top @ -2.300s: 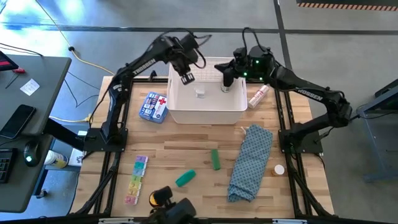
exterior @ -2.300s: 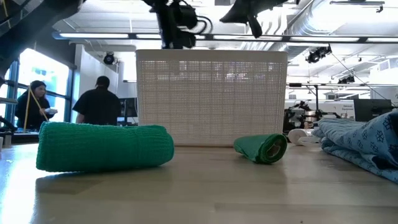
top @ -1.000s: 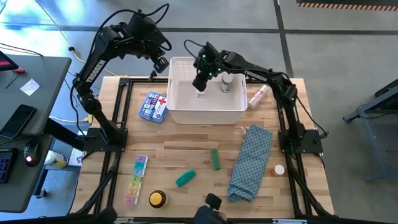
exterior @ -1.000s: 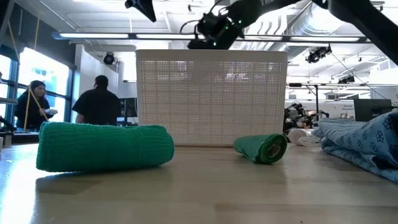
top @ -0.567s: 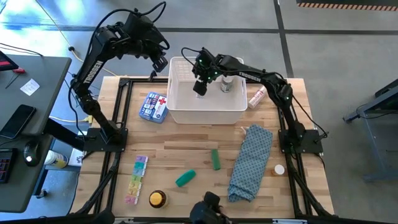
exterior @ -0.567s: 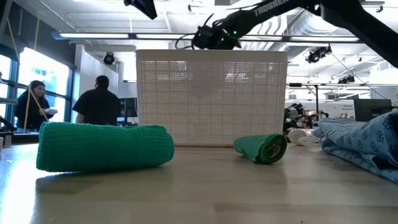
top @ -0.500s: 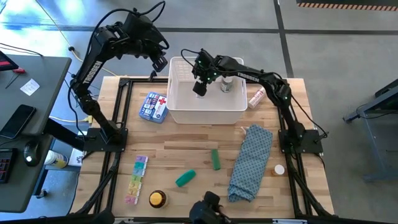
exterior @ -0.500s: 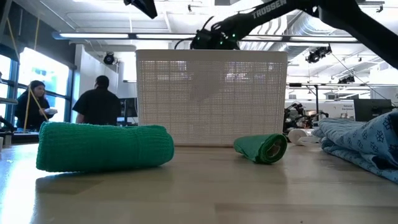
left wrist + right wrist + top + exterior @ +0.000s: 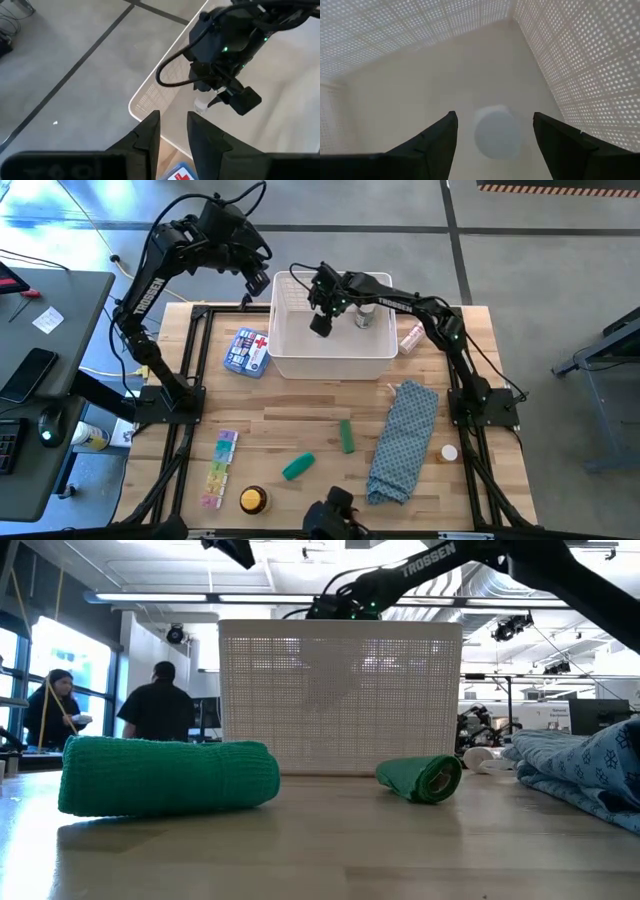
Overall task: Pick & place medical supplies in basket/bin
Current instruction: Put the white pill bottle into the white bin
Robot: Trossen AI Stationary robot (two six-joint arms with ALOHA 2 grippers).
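Inside the basket (image 9: 300, 362), two bottles (image 9: 363, 317) stand; right tool (image 9: 321, 326) hovers fingers apart, left tool (image 9: 258, 282) narrowly apart beyond the desk (image 9: 300, 430) edge.

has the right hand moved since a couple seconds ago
Yes. The right hand has shifted from the basket's right side toward its left half, hanging open over a small white bottle.

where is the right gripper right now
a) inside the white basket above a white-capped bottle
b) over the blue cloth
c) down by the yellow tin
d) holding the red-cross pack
a: the right gripper hangs inside the white basket, and its wrist view shows open fingers on either side of a white-capped bottle on the basket floor.
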